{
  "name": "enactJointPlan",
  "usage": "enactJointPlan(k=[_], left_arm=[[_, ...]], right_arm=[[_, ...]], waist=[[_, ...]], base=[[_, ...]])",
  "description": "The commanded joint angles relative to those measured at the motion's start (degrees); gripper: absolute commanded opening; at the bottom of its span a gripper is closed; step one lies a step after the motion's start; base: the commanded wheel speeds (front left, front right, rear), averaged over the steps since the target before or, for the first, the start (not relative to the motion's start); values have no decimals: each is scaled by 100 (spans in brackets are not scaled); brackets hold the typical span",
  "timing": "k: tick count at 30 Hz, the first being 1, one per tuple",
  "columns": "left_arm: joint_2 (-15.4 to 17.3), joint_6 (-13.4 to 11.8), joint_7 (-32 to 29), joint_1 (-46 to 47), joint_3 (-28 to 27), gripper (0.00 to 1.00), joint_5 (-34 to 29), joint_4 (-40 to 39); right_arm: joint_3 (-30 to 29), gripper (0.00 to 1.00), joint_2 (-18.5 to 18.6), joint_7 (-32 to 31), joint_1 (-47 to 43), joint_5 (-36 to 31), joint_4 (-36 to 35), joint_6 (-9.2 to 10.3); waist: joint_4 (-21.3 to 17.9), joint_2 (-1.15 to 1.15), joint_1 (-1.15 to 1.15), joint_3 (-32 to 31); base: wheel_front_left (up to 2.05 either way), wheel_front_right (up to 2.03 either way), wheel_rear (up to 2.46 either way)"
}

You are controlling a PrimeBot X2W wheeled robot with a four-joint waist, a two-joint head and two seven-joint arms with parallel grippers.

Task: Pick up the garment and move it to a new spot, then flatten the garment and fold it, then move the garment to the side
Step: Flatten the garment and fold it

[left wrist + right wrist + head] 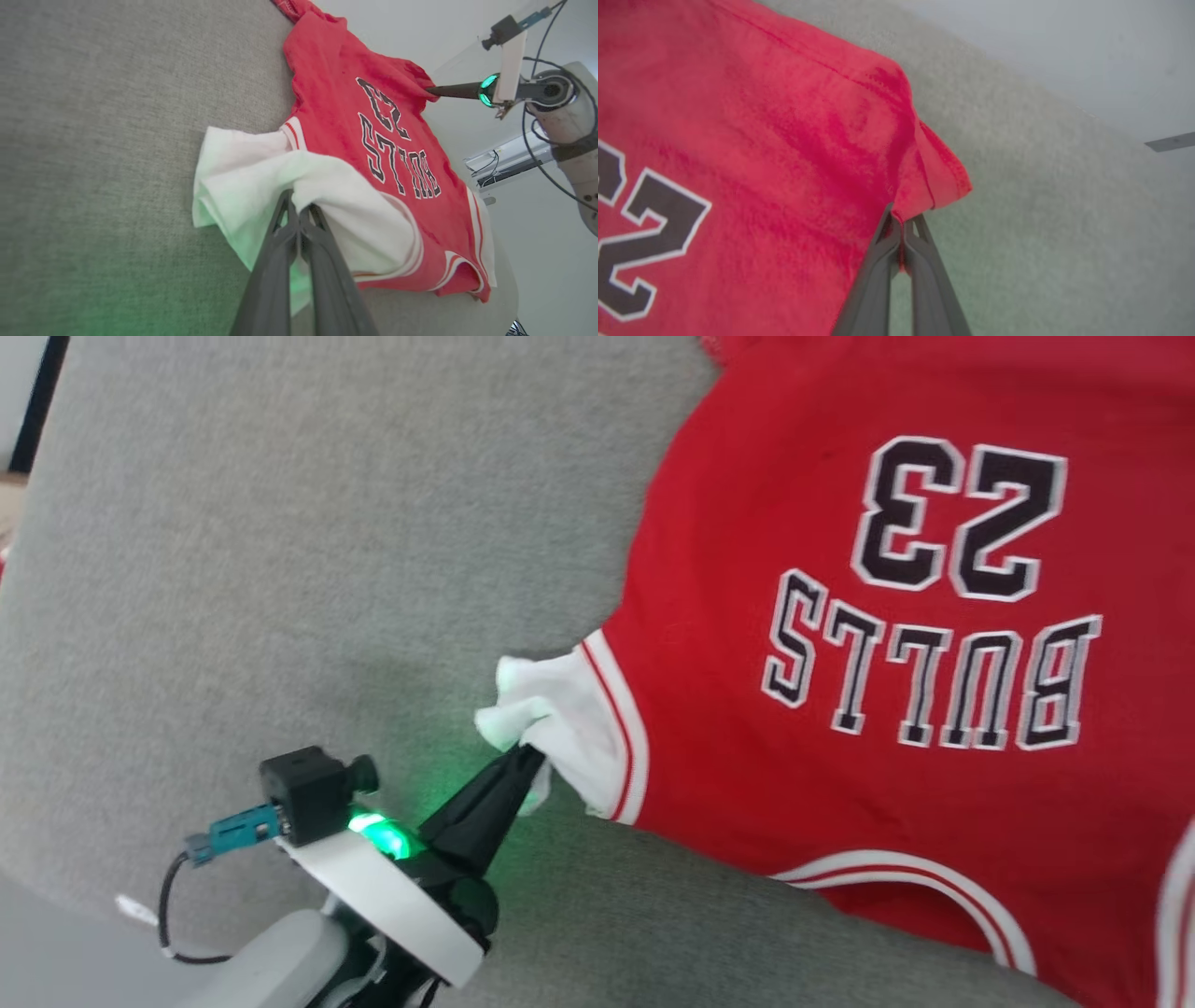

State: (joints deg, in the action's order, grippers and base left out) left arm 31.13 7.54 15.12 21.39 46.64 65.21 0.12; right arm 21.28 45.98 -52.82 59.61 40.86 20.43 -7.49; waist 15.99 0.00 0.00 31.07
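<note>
Red garment [747, 504] lay spread, lettering up, on the grey tabletop [233, 523]. The left claw [526, 763] was clamped tight on its white sleeve [569, 709]. Across the shirt from it, the right claw [902, 223] pinched a red hem corner.

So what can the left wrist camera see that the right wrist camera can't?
Left wrist view's extras: the left claw shut on the white sleeve, the whole BULLS 23 lettering, and the right claw far off, pinching the garment at its edge.
Right wrist view's extra: a close look at the red corner bunched above that claw's shut tips.
Both: the red garment lying on the grey surface.
</note>
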Motion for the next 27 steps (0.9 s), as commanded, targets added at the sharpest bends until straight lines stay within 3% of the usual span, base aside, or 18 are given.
enactJointPlan(k=[1, 8, 12, 17, 27], left_arm=[[65, -14, 3, -76, -33, 0, 84, 38], [330, -14, 3, -388, -327, 0, 227, 175], [412, -14, 3, -521, -407, 0, 286, 181], [442, -14, 3, -684, -596, 0, 351, 219], [498, -14, 3, -1218, -1040, 0, 290, 178]], right_arm=[[47, 0, 132, 69, -286, 153, -152, 0], [-58, 0, 628, 327, -1819, 873, -1054, 0], [-234, 0, 715, 432, -2660, 1132, -1447, 0], [-537, 0, 571, 560, -4240, 1438, -2147, 0], [-851, 0, -345, 461, -6626, 825, -3048, 0]], waist=[[-307, 0, 0, -319], [-769, 0, 0, -723], [-932, 0, 0, -841], [-1121, 0, 0, -984], [-1322, 0, 0, -1217]], base=[[0, 0, 0], [0, 0, 0], [0, 0, 0], [0, 0, 0], [0, 0, 0]])
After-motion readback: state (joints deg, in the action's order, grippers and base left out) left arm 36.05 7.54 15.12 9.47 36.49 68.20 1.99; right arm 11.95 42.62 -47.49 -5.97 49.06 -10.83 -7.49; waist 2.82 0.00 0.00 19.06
